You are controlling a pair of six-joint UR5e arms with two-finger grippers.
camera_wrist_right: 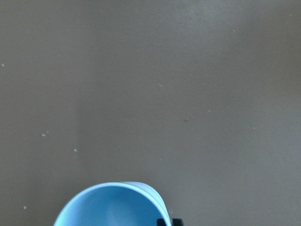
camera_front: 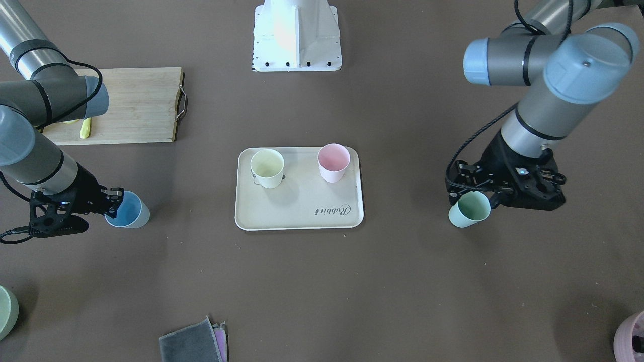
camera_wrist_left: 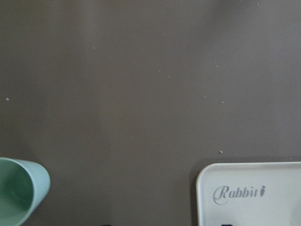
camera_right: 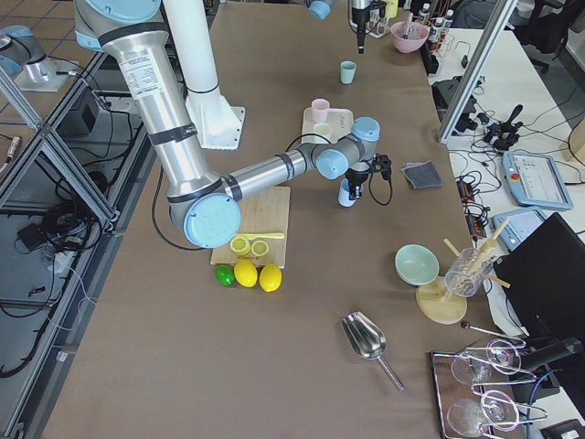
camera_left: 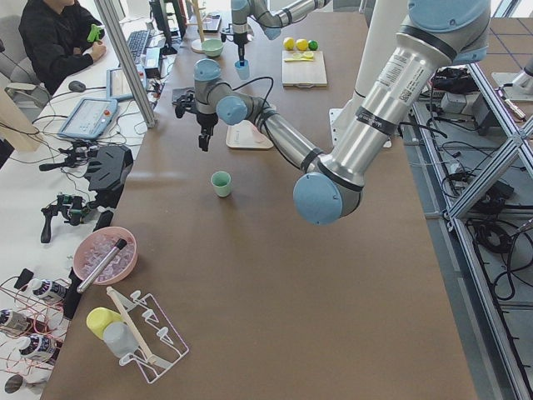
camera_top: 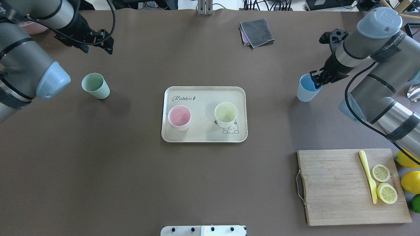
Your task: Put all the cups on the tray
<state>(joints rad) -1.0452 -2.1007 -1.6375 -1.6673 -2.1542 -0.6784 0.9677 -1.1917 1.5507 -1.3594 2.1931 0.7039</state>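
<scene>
Broadly, the brown worktop (camera_top: pixel 131 170) carries everything, with the cream tray (camera_top: pixel 203 89) lying flat near its middle. A wooden cutting board (camera_top: pixel 331 186) sits well apart from the tray, on the robot's right of it and nearer the robot's base.

Two cups stand upright on the tray, mouths up and apart from each other. The pale pink cup (camera_top: pixel 179 117) is in the half on the robot's left, below the "Rabbit" script. The pale yellow cup (camera_top: pixel 225 114) is in the other half, just above the cartoon drawing.

The other two cups are off the tray on the bare worktop. The mint green cup (camera_top: pixel 95 86) stands well to the robot's left of the tray and the light blue cup (camera_top: pixel 306 90) well to the robot's right of it.

The right pincer (camera_top: pixel 315 80) is clenched on the light blue cup's rim. The left pincer (camera_top: pixel 97 48) hangs released and grasps nothing, raised above the worktop on the far side of the mint green cup from the robot.
</scene>
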